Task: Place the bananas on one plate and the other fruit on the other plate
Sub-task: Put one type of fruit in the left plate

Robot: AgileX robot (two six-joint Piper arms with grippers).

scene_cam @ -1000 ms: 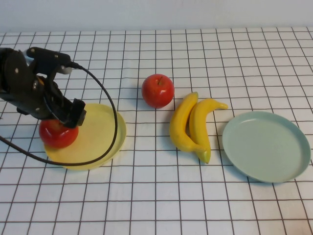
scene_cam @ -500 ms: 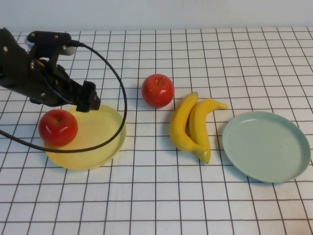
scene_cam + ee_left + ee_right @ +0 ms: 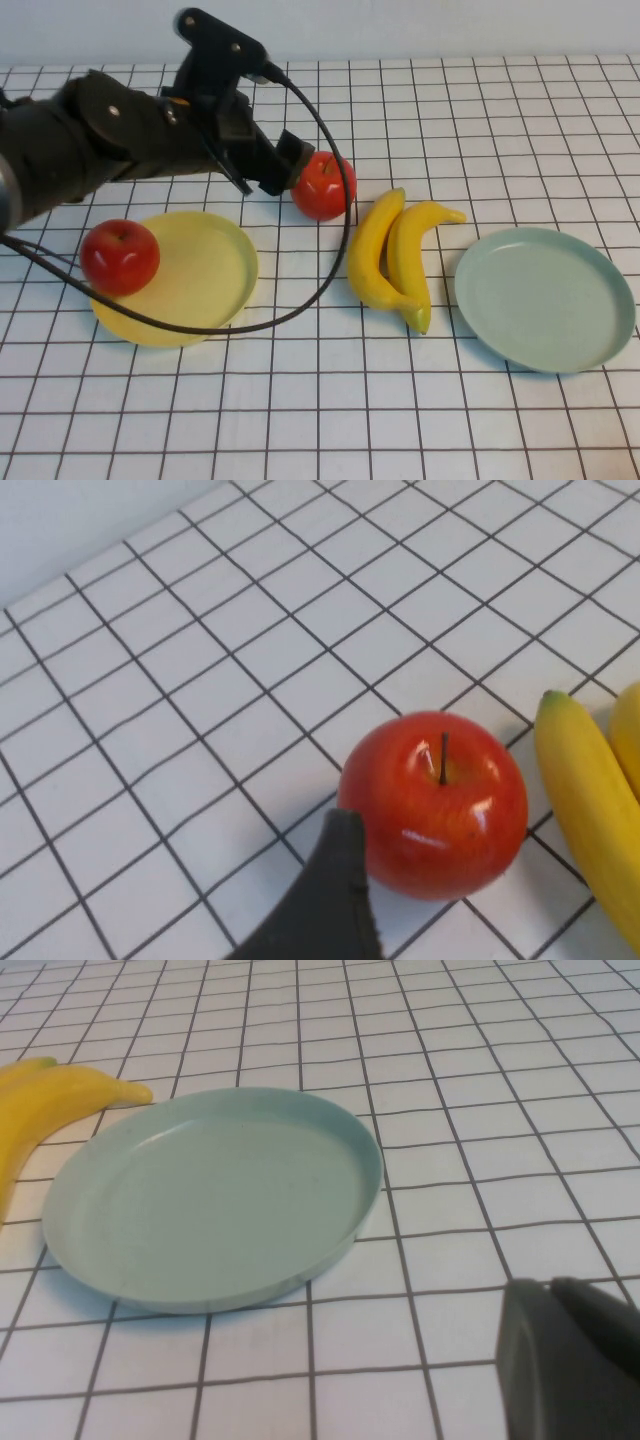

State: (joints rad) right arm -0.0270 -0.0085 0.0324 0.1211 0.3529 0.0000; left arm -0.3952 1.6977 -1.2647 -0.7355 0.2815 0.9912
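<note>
A: Where is the left gripper (image 3: 285,170) found?
B: It is seen just left of the loose apple (image 3: 324,186), above the table (image 3: 400,420), with its jaws spread wide and nothing held between them. In the left wrist view, 1 dark fingertip (image 3: 330,900) is shown right beside that apple (image 3: 436,803); whether it is touched cannot be told.

A: And the fruit?
B: 1 apple (image 3: 120,257) is seated on the left edge of the yellow plate (image 3: 205,275). The loose apple is placed beyond that plate, to its upper right, directly on the gridded cloth. The 2 bananas (image 3: 392,257) are laid side by side, touching, further right of the yellow plate, between it and the green plate (image 3: 545,298). Nothing is carried by the green plate.

A: Is the right gripper (image 3: 570,1360) accounted for?
B: It is not shown in the high view. In the right wrist view its dark tip is seen near the green plate (image 3: 215,1200), on the side away from the bananas (image 3: 45,1100), closed with nothing gripped.
</note>
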